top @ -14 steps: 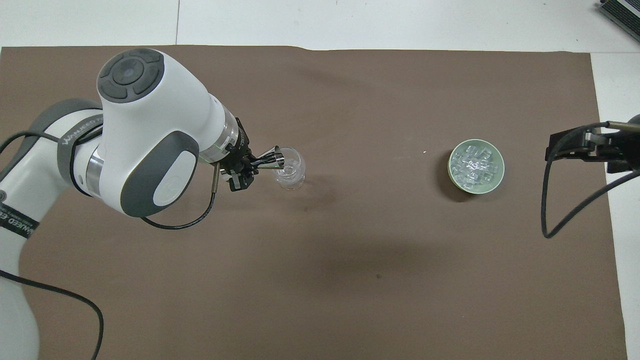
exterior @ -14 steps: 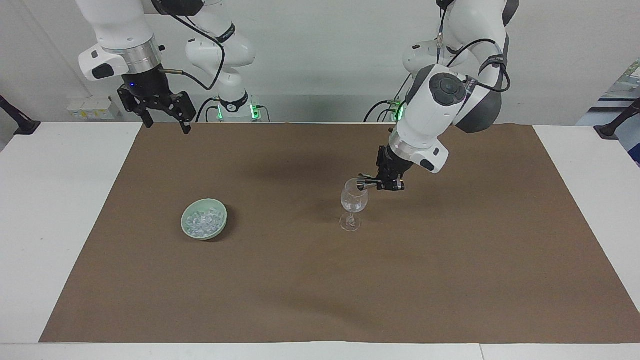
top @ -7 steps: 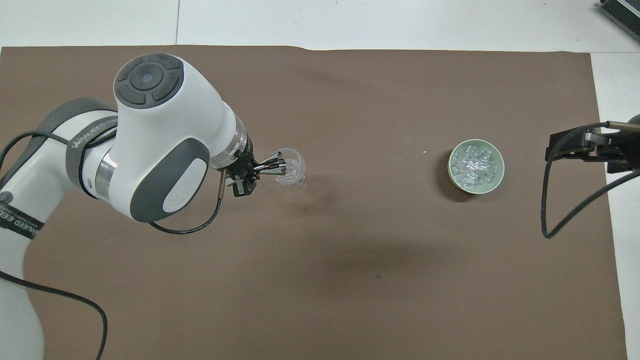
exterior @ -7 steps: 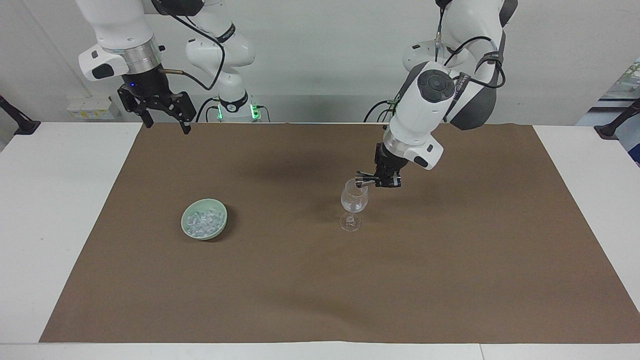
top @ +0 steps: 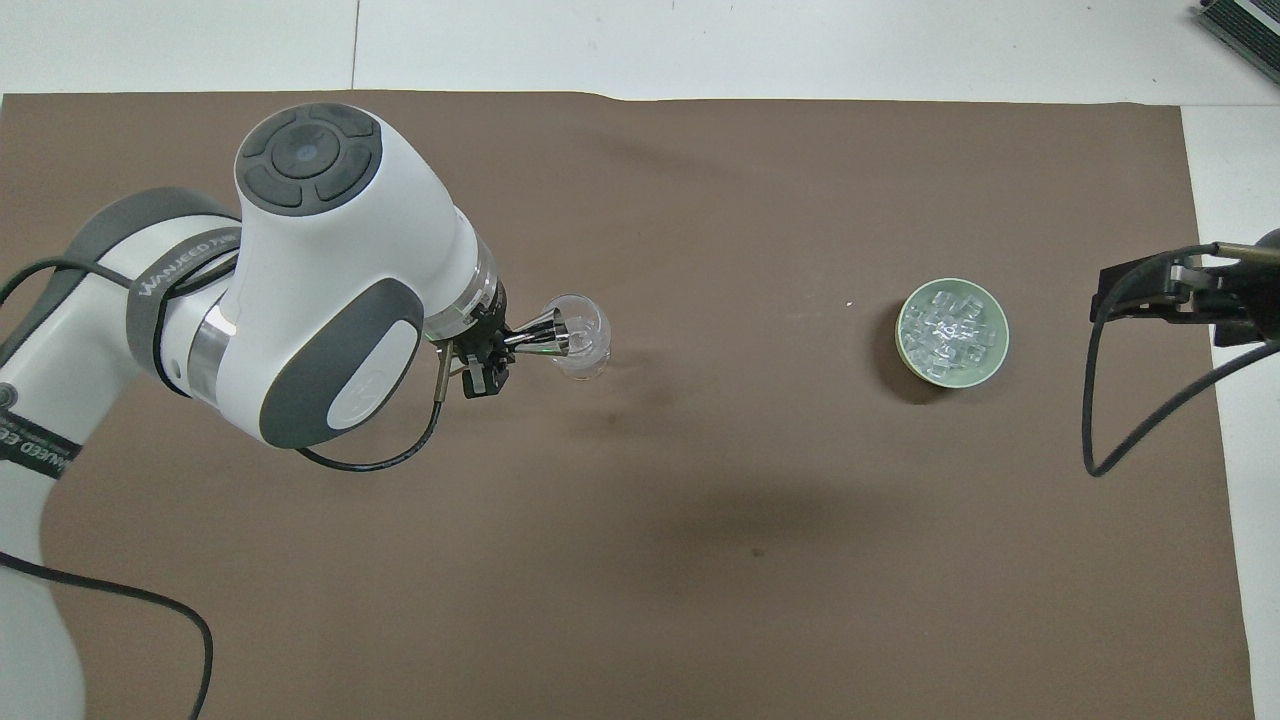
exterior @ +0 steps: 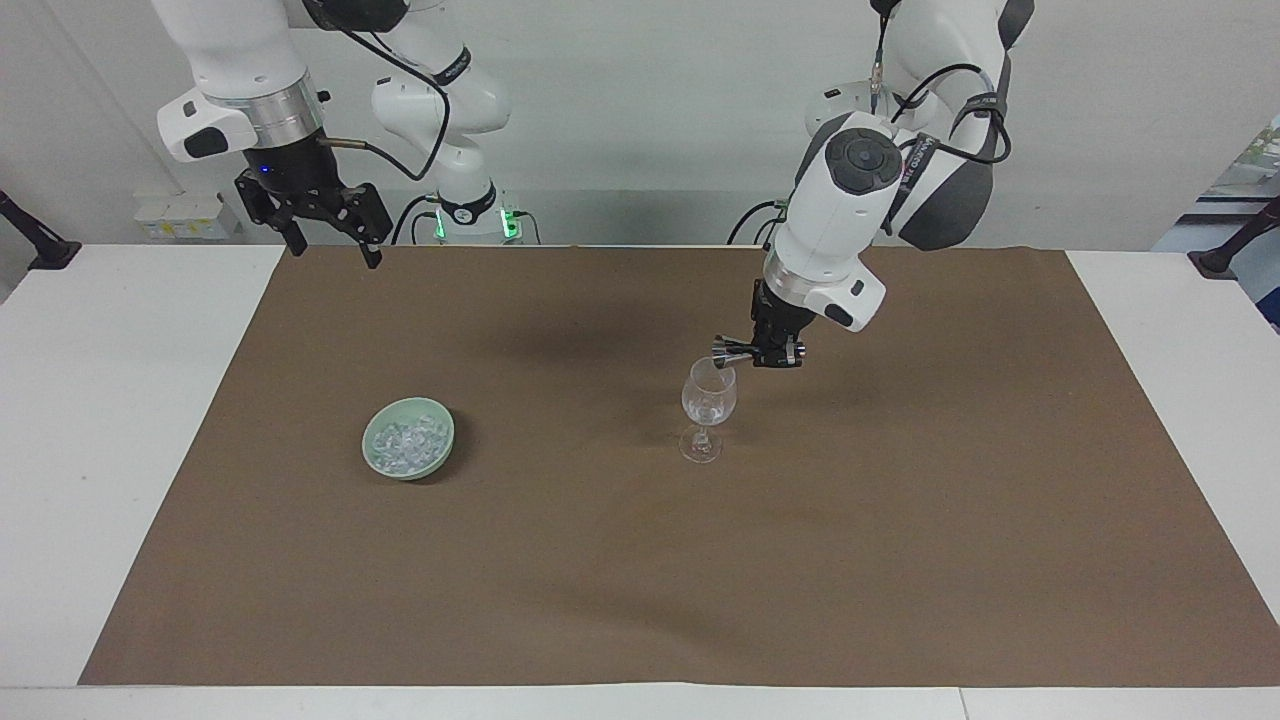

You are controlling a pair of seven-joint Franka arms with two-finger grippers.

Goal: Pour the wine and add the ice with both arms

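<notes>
A clear stemmed glass [exterior: 708,405] [top: 585,340] stands upright mid-mat. My left gripper [exterior: 775,355] [top: 490,350] hangs just beside and above its rim, shut on a small metal jigger [exterior: 727,351] [top: 545,331] that lies on its side, its mouth over the glass. Wine is not visible as such; what is in the glass looks clear. The ice [exterior: 408,440] [top: 950,328] fills a pale green bowl [exterior: 366,440] [top: 905,345] toward the right arm's end. My right gripper [exterior: 335,252] [top: 1105,300] waits open and empty, high over the mat's edge by its base.
A brown mat [exterior: 640,560] covers most of the white table [exterior: 100,450]. A black cable [top: 1100,420] loops down from the right arm near the bowl. The left arm's bulky wrist [top: 320,280] overhangs the mat beside the glass.
My left gripper has lifted a little with the jigger, and its wrist has swung more upright. Glass, bowl and right arm have not moved.
</notes>
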